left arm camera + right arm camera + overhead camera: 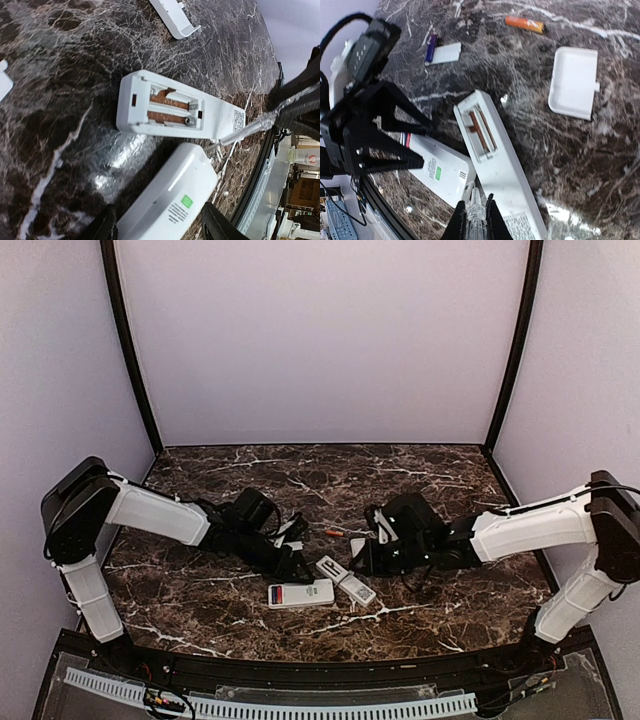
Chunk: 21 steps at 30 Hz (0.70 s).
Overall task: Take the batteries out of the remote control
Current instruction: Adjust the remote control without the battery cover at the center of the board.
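Dark brown marble table (pixel 420 465), veined white and closed in by plain pale walls (pixel 320 340); we list what lies on it. Item one: open remote (pixel 175 107), back upward, its cover off, near the table's front edge. No batteries sit in its compartment. Item two: second remote (pixel 167 200), also back upward with a green label, lying just beside the first. The left gripper (pixel 160 227) stands part open astride this one, a dark finger on either side. We cannot tell from these views whether the pads actually press it. In the right wrist view its black frame hides that remote's far end. Item three: loose orange battery (pixel 525 24), alone on the marble, well apart from both remotes. Item four: purple battery (pixel 431 47), touching or nearly touching a small cover plate (pixel 445 53). Item five: larger cover plate (pixel 573 82), hollow side up, between the orange cell and the open remote. The right gripper (pixel 477 210) is closed on a slim clear item, which rests at the label end of the open remote.
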Available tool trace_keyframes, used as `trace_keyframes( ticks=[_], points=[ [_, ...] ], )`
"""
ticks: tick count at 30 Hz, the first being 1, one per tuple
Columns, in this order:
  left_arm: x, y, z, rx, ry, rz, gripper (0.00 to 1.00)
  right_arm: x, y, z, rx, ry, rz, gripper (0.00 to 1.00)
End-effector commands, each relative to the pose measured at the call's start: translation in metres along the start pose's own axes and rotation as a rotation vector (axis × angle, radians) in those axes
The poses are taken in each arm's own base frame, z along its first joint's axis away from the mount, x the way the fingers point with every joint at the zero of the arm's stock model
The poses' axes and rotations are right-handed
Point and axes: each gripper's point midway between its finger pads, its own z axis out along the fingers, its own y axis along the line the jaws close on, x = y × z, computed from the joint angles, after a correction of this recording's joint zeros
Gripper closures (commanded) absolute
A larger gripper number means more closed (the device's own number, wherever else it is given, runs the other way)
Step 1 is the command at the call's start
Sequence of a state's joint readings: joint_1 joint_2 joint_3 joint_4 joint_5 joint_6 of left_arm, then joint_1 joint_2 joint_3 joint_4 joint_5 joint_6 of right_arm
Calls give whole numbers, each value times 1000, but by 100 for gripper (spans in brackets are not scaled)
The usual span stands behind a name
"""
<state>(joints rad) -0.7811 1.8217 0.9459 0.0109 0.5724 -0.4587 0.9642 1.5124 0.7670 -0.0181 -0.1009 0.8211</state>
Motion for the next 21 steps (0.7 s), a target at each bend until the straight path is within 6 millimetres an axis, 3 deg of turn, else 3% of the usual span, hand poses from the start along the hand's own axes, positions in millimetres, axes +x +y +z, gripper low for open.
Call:
trace_keyframes(
  ticks=[1, 7, 11, 16, 21],
  points=[
    [14, 4, -24, -64, -17, -37, 43, -53, 23, 10, -101, -118, -45, 100],
    [15, 1, -50, -110, -86, -69, 42, -98, 26, 10, -101, -172, -120, 100],
    [22, 16, -69, -177, -129, -159, 40, -104, 34, -5, -89, -184, -181, 100],
    [44, 33, -71, -165, -122, -286, 56, -85, 55, -15, -130, -133, -208, 100],
    [57, 38, -65, -132, -106, -362, 67, -55, 85, -1, -168, -61, -215, 100]
  ],
)
